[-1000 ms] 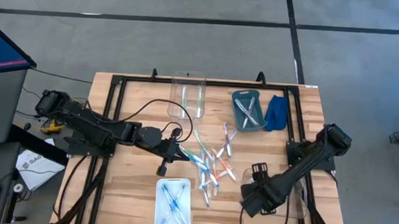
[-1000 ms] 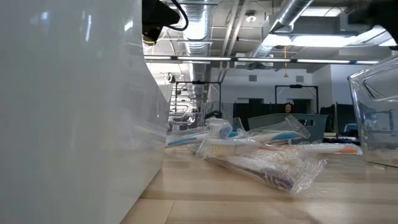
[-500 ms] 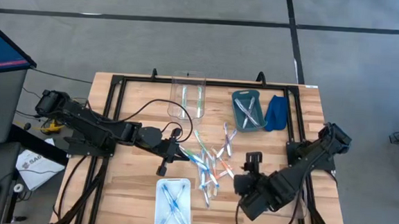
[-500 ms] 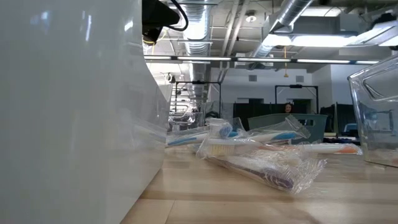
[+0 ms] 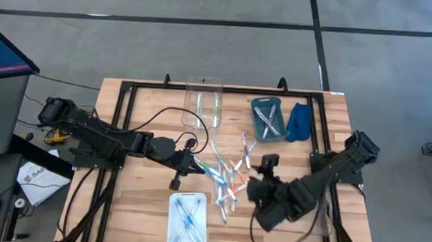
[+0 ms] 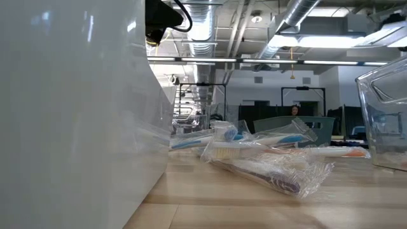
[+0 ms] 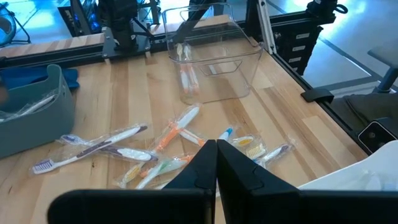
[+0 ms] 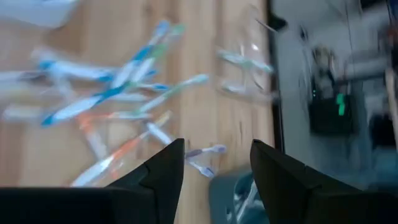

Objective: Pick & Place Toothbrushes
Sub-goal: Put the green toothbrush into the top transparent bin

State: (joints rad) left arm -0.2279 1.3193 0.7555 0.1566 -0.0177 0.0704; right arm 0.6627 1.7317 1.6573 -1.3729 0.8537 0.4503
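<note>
My right gripper (image 8: 214, 165), fingers apart and empty, hangs at four o'clock of the loose toothbrushes (image 5: 229, 176) mid-table. I should single out an edge brush and straddle its handle squarely. My left gripper (image 7: 216, 163), pinched together, waits at nine o'clock.

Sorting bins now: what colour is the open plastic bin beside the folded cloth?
Grey-blue plastic bin, holding a few toothbrushes; clearest in the high view.

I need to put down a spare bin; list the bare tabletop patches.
Bare wood lies left of the clear bin, reaching the table's left edge, and left of the white tray. Crowded: the middle, with loose toothbrushes and the right pincer.
</note>
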